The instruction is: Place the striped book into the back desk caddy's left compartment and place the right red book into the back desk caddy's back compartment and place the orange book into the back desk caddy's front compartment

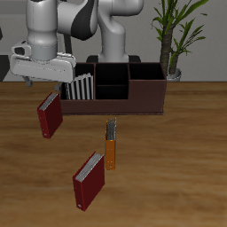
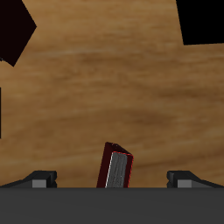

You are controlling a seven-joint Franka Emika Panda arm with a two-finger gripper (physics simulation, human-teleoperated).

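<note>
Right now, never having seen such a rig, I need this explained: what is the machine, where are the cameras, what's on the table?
These are simulated pictures of a robot arm at a wooden table. One camera looks from the front and above; the other sits on the wrist, looking down past the tool. The tool is open, holding nothing, above a dark red book. Farther back stands a long brown desk organiser with a striped book in its end section. Nearer the front are an orange book and a second red book. A potted plant stands behind.
</note>
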